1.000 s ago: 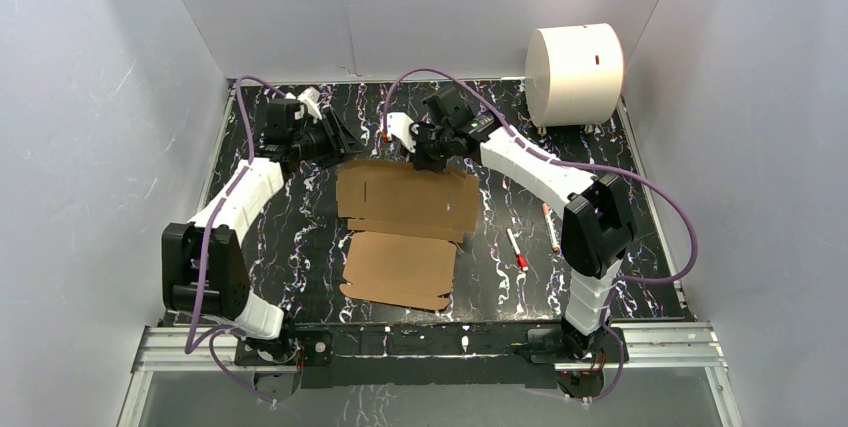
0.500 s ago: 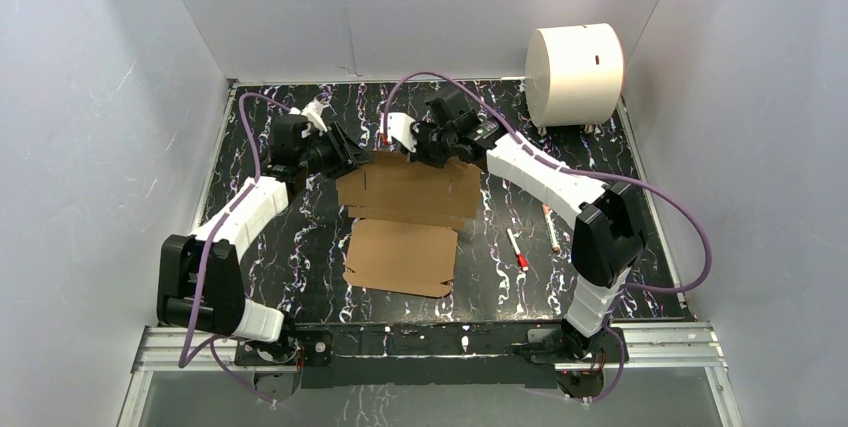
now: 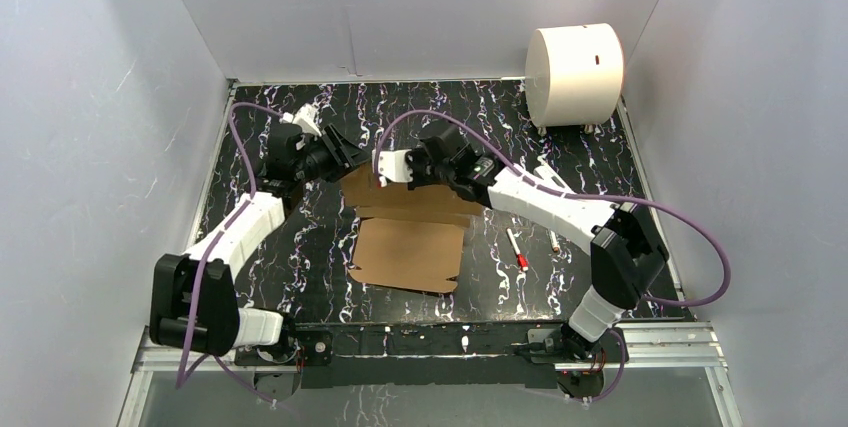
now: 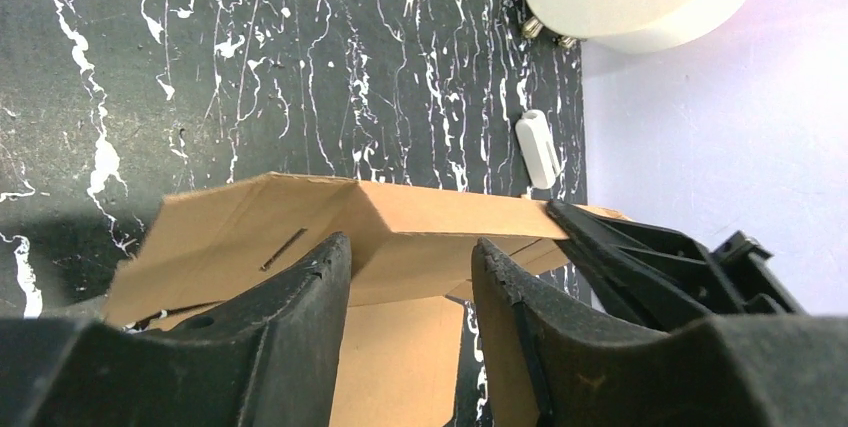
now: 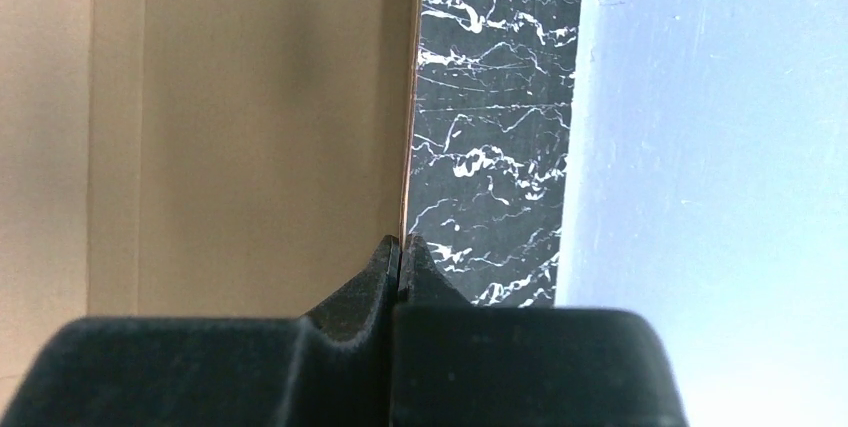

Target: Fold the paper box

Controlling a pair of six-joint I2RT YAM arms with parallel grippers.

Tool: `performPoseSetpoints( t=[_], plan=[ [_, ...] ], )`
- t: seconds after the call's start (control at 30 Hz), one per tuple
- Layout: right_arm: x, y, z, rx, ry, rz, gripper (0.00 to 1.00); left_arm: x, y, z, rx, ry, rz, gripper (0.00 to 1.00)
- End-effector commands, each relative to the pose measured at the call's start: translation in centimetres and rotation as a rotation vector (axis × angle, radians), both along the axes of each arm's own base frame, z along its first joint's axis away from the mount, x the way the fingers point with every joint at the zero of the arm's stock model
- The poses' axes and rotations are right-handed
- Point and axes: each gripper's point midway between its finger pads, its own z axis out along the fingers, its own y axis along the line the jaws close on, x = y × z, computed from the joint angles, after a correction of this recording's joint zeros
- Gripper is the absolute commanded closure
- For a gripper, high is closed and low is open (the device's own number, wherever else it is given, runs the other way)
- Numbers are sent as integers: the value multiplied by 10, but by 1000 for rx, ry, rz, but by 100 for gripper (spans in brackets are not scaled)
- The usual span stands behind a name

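The paper box [image 3: 405,255] is a brown cardboard sheet in the middle of the table. Its near panel lies flat, and its far panel [image 3: 410,202] is raised and tipped toward the near side. My right gripper [image 3: 398,169] is shut on the thin top edge of that raised panel; the right wrist view shows the edge [image 5: 405,147] pinched between the closed fingertips [image 5: 385,262]. My left gripper [image 3: 347,159] hangs open at the panel's left end. In the left wrist view its fingers [image 4: 310,287] frame the slotted flap [image 4: 300,232], apart from it.
A large white cylinder [image 3: 573,73] stands at the back right corner. Two markers [image 3: 516,249] [image 3: 553,240] lie right of the cardboard, under the right arm. White walls enclose the black marbled table [image 3: 300,237] on three sides.
The right gripper has raised the far panel a little. The left gripper has stayed close to the panel's left end.
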Motion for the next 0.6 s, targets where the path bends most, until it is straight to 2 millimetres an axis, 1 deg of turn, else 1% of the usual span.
performPoseSetpoints(
  t=[0.0,0.1,0.17,0.3,0.37,0.47,0.57],
  plan=[
    [8,-3,30,-15,-201,-19,97,-8,1,30,-35,-110,16,53],
    [5,-3,27,-36,-250,-27,97,-16,8,31,-32,-125,51,51],
    [3,-1,28,-36,-290,-29,97,-21,13,32,-28,-142,75,50],
    [-9,4,23,-44,-321,-7,97,-28,23,30,-3,-163,116,49],
    [-14,4,18,-57,-322,-8,97,-30,30,26,25,-159,143,49],
    [-23,2,13,-65,-333,-9,97,-30,37,26,46,-172,172,49],
    [-26,0,10,-61,-363,-14,97,-26,38,25,49,-180,184,49]
  ],
)
